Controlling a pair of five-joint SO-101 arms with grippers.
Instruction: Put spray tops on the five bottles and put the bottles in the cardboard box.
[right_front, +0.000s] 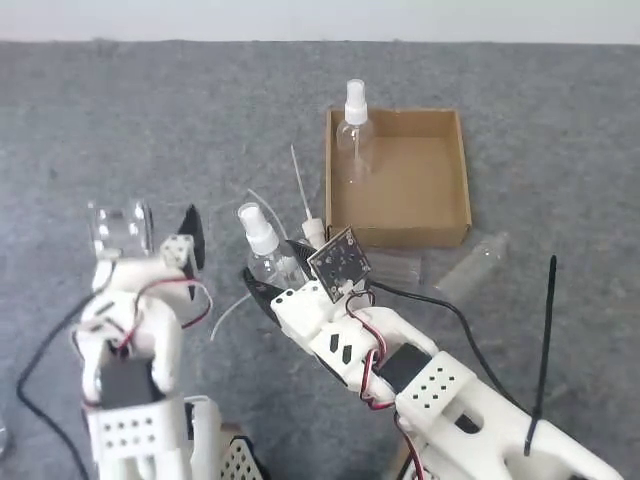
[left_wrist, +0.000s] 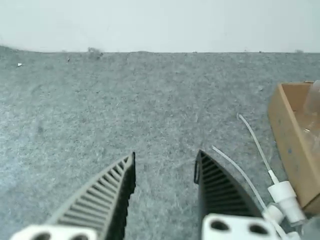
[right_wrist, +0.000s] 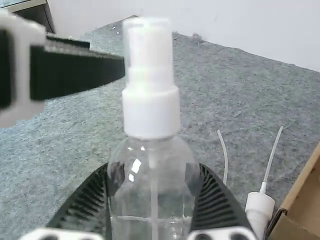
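Observation:
A clear bottle (right_front: 268, 266) with a white spray top (right_front: 256, 226) on it stands upright left of the cardboard box (right_front: 441, 231), and my right gripper (right_front: 278, 272) is shut on its body. The right wrist view has the same bottle (right_wrist: 150, 190) between the black fingers (right_wrist: 85, 205). Another capped bottle (right_front: 354, 135) stands in the box's back left corner. My left gripper (right_front: 155, 230) hangs open over bare carpet to the left; its fingers (left_wrist: 112, 195) hold nothing. A loose spray top (right_front: 313, 228) with its tube lies by the box.
An uncapped clear bottle (right_front: 476, 263) lies on the carpet right of the box's front, and another clear piece (right_front: 392, 266) lies just in front of the box. Loose spray tops (left_wrist: 284, 194) with thin tubes lie near the box wall (left_wrist: 292, 142).

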